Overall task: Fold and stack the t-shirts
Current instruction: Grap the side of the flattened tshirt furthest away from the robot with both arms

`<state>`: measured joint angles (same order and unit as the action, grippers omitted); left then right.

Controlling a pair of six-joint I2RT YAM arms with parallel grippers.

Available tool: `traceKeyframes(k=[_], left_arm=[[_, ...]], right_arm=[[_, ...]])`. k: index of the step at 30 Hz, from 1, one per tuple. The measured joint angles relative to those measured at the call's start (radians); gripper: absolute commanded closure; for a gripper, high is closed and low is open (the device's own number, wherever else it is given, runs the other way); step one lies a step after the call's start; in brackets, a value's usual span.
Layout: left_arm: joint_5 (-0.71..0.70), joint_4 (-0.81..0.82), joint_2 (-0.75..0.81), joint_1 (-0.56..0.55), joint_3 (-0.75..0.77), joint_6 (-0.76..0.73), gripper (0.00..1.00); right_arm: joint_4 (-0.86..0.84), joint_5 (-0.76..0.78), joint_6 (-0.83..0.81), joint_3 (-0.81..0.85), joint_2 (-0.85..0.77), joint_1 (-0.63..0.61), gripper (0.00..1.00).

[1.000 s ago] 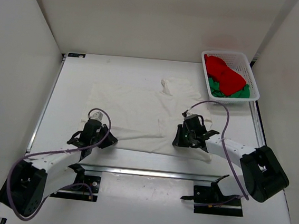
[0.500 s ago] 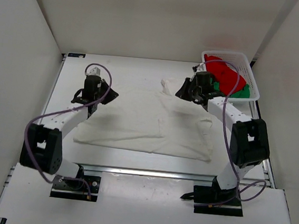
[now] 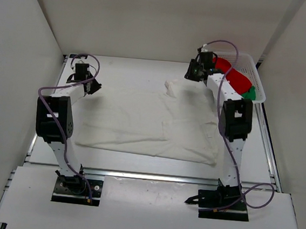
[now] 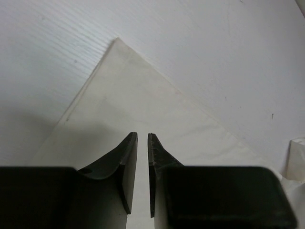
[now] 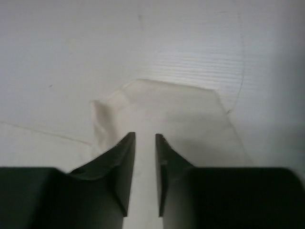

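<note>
The white t-shirt (image 3: 147,122) lies flat on the table, doubled over, with its free edge at the near side. My left gripper (image 3: 93,87) hangs over its far left corner (image 4: 119,62). The jaws stand open by a narrow gap (image 4: 142,136) with nothing pinched between them. My right gripper (image 3: 189,74) is over the far right part, near the rumpled sleeve (image 5: 105,119). It is open a little wider (image 5: 145,136) and holds nothing. The red t-shirt (image 3: 233,76) and the green t-shirt (image 3: 248,93) lie in the basket.
The white lattice basket (image 3: 259,81) stands at the far right corner, just right of my right arm. White walls enclose the table on three sides. Both arms stretch from their bases at the near edge across the shirt's sides.
Both grippers swung from the shirt's near edge to its far edge. The right gripper's jaws, shut a moment ago, have parted.
</note>
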<state>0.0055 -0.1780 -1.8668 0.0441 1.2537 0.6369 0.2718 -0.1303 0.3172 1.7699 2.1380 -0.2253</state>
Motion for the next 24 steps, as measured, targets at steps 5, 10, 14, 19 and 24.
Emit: traceKeyframes(k=[5,10,14,19,24], left_arm=[[0.013,0.026,0.027,-0.003,-0.051,0.018,0.73],[0.027,0.037,0.027,-0.031,-0.041,0.018,0.73],[0.035,0.047,0.026,-0.026,-0.041,0.018,0.74],[0.035,0.051,0.026,-0.026,-0.041,0.022,0.73],[0.035,0.051,0.026,-0.026,-0.041,0.026,0.73]], right_arm=[[0.253,0.041,-0.045,0.740,0.470,0.038,0.55],[0.388,0.019,-0.048,0.779,0.571,0.071,0.47],[0.441,-0.006,-0.057,0.816,0.578,0.079,0.49],[0.462,-0.097,-0.056,0.824,0.578,0.076,0.73],[0.477,-0.205,-0.032,0.837,0.578,0.077,0.94]])
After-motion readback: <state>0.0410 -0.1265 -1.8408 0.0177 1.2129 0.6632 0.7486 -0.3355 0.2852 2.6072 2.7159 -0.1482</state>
